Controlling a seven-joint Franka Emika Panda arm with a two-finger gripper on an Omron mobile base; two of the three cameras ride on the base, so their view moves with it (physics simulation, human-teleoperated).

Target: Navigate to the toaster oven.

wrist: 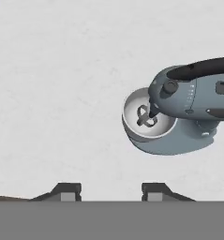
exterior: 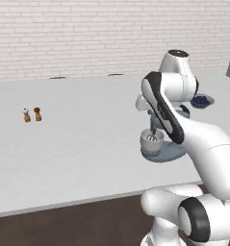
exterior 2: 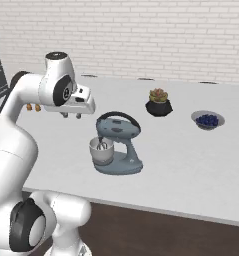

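While the arm is folded up over the white counter (exterior 2: 201, 170), the gripper (exterior 2: 71, 115) hangs above the surface with its two fingertips (wrist: 69, 191) spread wide apart and nothing between them — released, holding nothing. In the hand view a blue-grey stand mixer (wrist: 188, 110) sits below and ahead of the fingers, its white bowl (wrist: 144, 117) with the beater inside facing the camera. In the right base view the mixer stands near the front edge of the counter, just beside the hand. Further back there's a dark pot with a little plant (exterior 2: 158, 102), and to the right of it a bowl of blueberries (exterior 2: 207, 120), well apart from each other. In the left base view two small brown shakers (exterior: 31, 114) stand side by side far off to the left. As for the toaster oven — I can't tell where it is from these views; behind the counter is just white brick wall (exterior: 87, 33).
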